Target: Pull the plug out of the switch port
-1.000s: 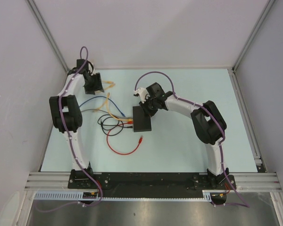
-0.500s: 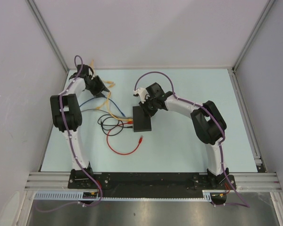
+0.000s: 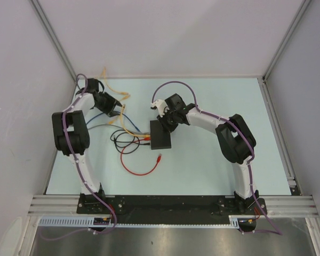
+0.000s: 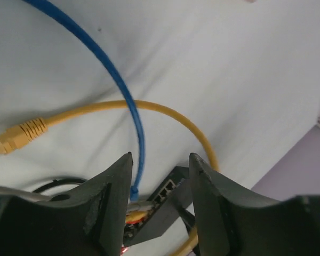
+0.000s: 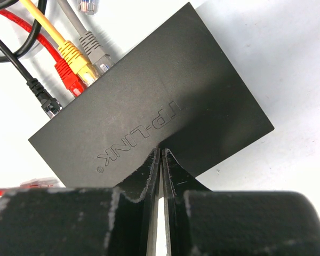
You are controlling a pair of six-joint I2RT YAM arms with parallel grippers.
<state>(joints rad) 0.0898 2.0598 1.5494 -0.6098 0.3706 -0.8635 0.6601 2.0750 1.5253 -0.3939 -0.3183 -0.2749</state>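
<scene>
Table is carrying one black switch box at centre frame. Right gripper is resting on the box top, its fingers nearly together and empty. Left gripper is hovering at upper left, half-spread and gripping nothing. Four plugs, grey plug, yellow plug, red plug and black plug, are sitting in the switch port row along the box's left edge. One loose red plug is lying apart.

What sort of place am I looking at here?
Probably a robotics lab test cell: two robot arms bolted at the edge of a pale table, plain panels around it, and a network switch trailing coloured cables.
</scene>
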